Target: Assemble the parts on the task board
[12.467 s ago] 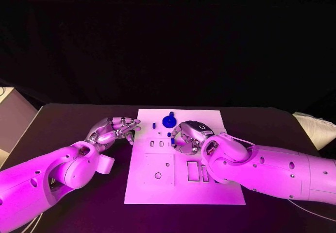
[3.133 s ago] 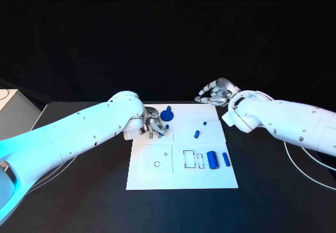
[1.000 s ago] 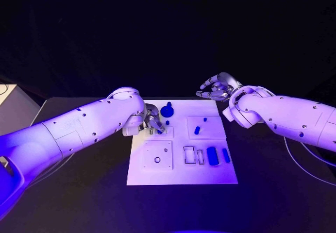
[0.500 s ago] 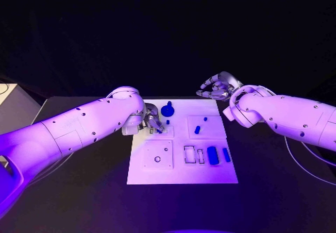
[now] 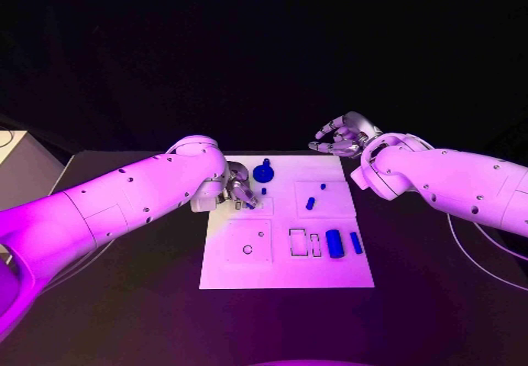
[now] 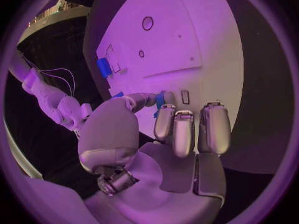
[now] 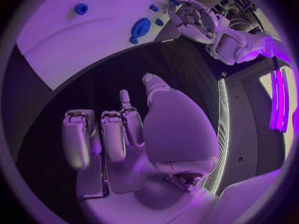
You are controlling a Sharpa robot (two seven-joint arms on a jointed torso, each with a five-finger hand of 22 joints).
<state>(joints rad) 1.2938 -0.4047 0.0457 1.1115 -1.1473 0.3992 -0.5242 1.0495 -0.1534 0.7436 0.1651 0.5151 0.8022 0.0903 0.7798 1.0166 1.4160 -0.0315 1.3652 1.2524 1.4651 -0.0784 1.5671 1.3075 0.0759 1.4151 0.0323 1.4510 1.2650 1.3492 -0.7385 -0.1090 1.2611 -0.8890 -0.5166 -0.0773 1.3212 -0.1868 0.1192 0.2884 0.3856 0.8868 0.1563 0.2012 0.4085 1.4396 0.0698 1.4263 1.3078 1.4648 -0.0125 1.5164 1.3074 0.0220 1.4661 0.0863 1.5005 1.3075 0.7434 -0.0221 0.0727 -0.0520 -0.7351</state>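
Hands have moved since I started

My right hand (image 5: 346, 138) now hangs beyond the task board's (image 5: 286, 263) far right corner, no longer down on it. My left hand (image 5: 236, 192) now rests over the board's left edge, pinching a small blue part (image 6: 159, 100). More blue parts now lie on the right side.

1. Magenta-violet light washes everything; the backdrop beyond the table's (image 5: 132, 305) far edge is black.
2. The task board (image 5: 286, 271) glows brightly.
3. Both wrist views bend straight edges strongly.
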